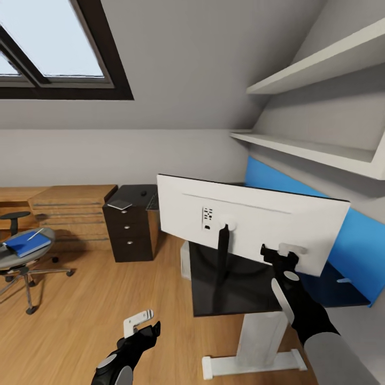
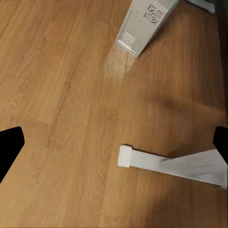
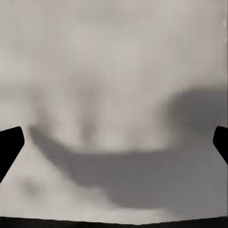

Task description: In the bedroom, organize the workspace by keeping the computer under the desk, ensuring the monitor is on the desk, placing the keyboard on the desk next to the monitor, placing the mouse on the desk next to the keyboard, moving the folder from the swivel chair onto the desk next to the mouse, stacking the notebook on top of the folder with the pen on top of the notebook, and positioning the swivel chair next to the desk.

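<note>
Right pincer (image 1: 285, 255) open at monitor (image 1: 251, 224) back; left wrist cam shows computer (image 2: 145, 23).

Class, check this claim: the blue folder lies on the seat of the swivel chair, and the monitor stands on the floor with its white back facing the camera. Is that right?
One part is wrong. The monitor stands on the desk, not the floor, as the head view shows. The rest holds: the folder lies on the swivel chair, and the monitor's white back faces the camera.

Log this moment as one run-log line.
right gripper: at monitor back, open | left gripper: open, low | folder: on swivel chair
</note>
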Motion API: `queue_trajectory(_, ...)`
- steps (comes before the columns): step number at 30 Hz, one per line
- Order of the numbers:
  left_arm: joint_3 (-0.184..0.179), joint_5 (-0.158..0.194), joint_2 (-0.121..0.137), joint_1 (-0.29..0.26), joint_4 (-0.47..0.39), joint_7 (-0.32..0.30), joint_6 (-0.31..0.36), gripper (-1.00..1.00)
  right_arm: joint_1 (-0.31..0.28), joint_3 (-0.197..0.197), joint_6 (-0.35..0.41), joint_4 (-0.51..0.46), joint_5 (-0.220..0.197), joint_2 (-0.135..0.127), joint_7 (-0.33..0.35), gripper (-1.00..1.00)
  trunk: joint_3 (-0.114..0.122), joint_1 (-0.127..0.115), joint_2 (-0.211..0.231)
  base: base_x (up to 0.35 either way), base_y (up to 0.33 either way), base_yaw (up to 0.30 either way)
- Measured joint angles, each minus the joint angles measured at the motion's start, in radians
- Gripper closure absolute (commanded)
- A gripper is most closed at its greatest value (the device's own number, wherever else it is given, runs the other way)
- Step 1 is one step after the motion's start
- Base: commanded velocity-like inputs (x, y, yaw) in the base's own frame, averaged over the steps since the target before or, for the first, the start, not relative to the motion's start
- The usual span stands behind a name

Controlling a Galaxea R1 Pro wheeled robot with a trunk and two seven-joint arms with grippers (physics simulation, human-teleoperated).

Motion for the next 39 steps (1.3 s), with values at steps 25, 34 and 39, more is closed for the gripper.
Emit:
queue_trajectory(25, 0.003, 0.002, 0.001, 0.000, -0.002, 0.001, -0.099, -1.00, 0.000, -0.001, -0.030, 0.012, 0.000, -0.001, -0.001, -1.00, 0.000, 0.000, 0.000, 0.272, -0.042, 0.000)
queue_trajectory(34, 0.001, 0.003, 0.001, 0.000, 0.003, 0.003, -0.100, -1.00, 0.000, -0.002, -0.030, 0.014, 0.000, -0.003, -0.001, -1.00, 0.000, 0.000, 0.000, 0.009, 0.005, 0.000)
queue_trajectory(39, 0.003, 0.004, 0.007, 0.000, 0.020, 0.003, -0.101, -1.00, 0.000, -0.004, -0.031, 0.023, 0.001, -0.004, -0.001, -1.00, 0.000, 0.000, 0.000, 0.000, 0.000, 0.000)
